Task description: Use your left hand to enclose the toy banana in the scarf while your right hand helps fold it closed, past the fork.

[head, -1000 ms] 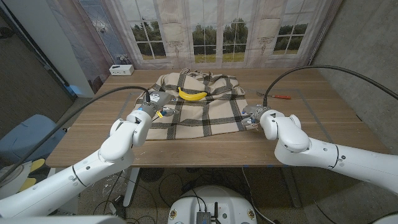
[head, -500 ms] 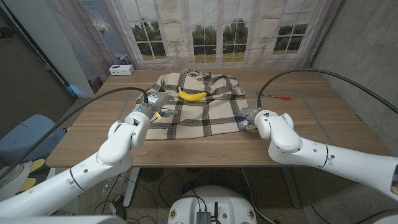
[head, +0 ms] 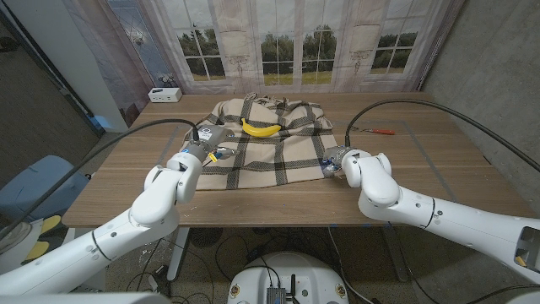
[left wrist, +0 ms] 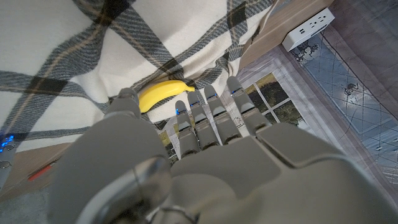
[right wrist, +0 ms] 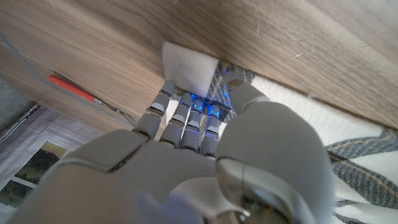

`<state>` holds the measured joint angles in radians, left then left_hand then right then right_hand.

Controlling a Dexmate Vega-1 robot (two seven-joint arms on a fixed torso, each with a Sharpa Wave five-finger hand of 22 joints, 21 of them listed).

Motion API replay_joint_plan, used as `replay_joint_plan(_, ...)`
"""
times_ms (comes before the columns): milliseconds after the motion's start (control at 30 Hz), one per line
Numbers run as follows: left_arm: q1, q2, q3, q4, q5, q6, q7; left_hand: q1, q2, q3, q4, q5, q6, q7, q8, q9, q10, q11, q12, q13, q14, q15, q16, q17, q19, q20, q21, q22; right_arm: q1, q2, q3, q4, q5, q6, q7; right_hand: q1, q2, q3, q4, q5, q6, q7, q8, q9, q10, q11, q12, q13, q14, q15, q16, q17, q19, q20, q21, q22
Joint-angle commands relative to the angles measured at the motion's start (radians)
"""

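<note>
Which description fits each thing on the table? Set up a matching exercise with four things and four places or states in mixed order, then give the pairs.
Things:
1. toy banana
2. scarf
3. white power strip
4. right hand

Descriptions:
A. at the table's far left corner
B. spread out flat, plaid
C. at the scarf's near right corner
D. lying on the scarf's far part

Pairs: 1-D, 2-B, 3-A, 4-C

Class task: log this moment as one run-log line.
yellow toy banana on plaid scarf | left hand over scarf | right hand at scarf corner
</note>
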<state>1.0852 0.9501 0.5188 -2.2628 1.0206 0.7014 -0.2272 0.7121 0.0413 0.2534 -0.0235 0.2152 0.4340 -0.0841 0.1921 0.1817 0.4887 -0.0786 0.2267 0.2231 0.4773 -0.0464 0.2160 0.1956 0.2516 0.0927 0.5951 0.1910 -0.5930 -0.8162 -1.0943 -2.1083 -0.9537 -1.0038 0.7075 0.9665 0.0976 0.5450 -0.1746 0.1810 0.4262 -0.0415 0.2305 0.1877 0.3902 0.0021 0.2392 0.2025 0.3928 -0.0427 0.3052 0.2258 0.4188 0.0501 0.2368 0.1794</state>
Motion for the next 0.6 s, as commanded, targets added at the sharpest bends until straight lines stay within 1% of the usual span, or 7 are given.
replay_joint_plan(33,0.012,0.005,-0.007,-0.009,-0.006,0.019,0.0,0.001,0.012,0.008,-0.003,0.003,0.005,0.004,0.0,0.002,0.008,0.005,-0.003,0.0,0.005,-0.047,-0.003,0.002,0.008,0.002,-0.002,0.0,-0.028,0.059,0.013,0.093,-0.088,0.034,0.003,0.046,0.002,-0.028,0.001,-0.002,0.073,-0.014,0.02,0.006,0.059,-0.005,0.021,0.008,0.074,-0.108,0.054,0.032,0.042,-0.015,0.016,0.006)
replay_joint_plan(133,0.013,0.005,-0.008,-0.011,-0.009,0.024,0.0,0.0,0.013,0.008,-0.002,0.003,0.005,0.001,0.0,0.002,0.007,0.004,-0.004,-0.001,0.006,-0.048,-0.003,0.002,0.008,0.002,-0.003,0.0,-0.046,0.072,0.028,0.116,-0.098,0.051,-0.034,0.076,0.005,-0.049,0.001,0.0,0.127,-0.016,0.03,0.007,0.116,-0.001,0.042,0.016,0.127,-0.127,0.1,0.061,0.072,-0.024,0.027,0.008)
replay_joint_plan(233,0.018,0.004,-0.012,-0.01,-0.016,0.032,0.001,-0.001,0.013,0.008,-0.003,0.003,0.004,0.002,-0.001,0.002,0.006,0.003,-0.004,-0.001,0.005,-0.049,-0.003,0.002,0.008,0.002,-0.003,0.0,-0.077,0.085,0.048,0.142,-0.11,0.07,-0.12,0.145,-0.001,-0.104,0.0,0.004,0.237,-0.027,0.052,0.013,0.212,-0.008,0.095,0.042,0.227,-0.153,0.211,0.157,0.119,-0.049,0.049,0.013)
replay_joint_plan(300,0.018,0.006,-0.012,-0.011,-0.018,0.035,0.002,-0.002,0.013,0.008,-0.003,0.002,0.002,0.003,-0.001,0.002,0.005,0.003,-0.004,-0.001,0.005,-0.047,-0.003,0.002,0.008,0.002,-0.003,0.0,-0.091,0.088,0.055,0.15,-0.124,0.083,-0.155,0.173,0.004,-0.128,0.004,0.005,0.3,-0.033,0.069,0.017,0.274,-0.025,0.133,0.059,0.281,-0.168,0.272,0.213,0.117,-0.05,0.052,0.016)
replay_joint_plan(400,0.024,0.008,-0.014,-0.012,-0.023,0.045,0.003,-0.002,0.014,0.008,-0.003,0.002,0.001,0.004,-0.002,0.002,0.004,0.004,-0.005,-0.001,0.005,-0.047,-0.004,0.002,0.008,0.002,-0.004,0.0,-0.132,0.096,0.081,0.176,-0.134,0.106,-0.274,0.236,-0.005,-0.154,-0.004,0.01,0.408,-0.042,0.107,0.025,0.375,-0.039,0.199,0.089,0.345,-0.185,0.343,0.294,0.137,-0.056,0.066,0.018)
replay_joint_plan(533,0.028,0.009,-0.015,-0.013,-0.03,0.057,0.004,-0.002,0.014,0.008,-0.004,0.002,0.001,0.002,-0.002,0.002,0.007,0.004,-0.004,-0.001,0.005,-0.047,-0.004,0.002,0.009,0.002,-0.004,0.0,-0.169,0.106,0.11,0.2,-0.129,0.13,-0.371,0.33,-0.031,-0.19,0.0,0.012,0.517,-0.037,0.188,0.068,0.487,-0.059,0.305,0.159,0.443,-0.189,0.419,0.411,0.164,-0.068,0.094,0.029)
replay_joint_plan(600,0.028,0.011,-0.015,-0.013,-0.032,0.062,0.004,-0.002,0.014,0.008,-0.005,0.002,0.0,0.002,-0.002,0.002,0.006,0.004,-0.004,-0.001,0.006,-0.047,-0.004,0.001,0.008,0.002,-0.004,0.0,-0.182,0.111,0.127,0.21,-0.113,0.144,-0.404,0.352,-0.034,-0.22,0.013,0.011,0.538,-0.038,0.236,0.105,0.505,-0.063,0.362,0.222,0.481,-0.185,0.458,0.485,0.178,-0.072,0.116,0.038)
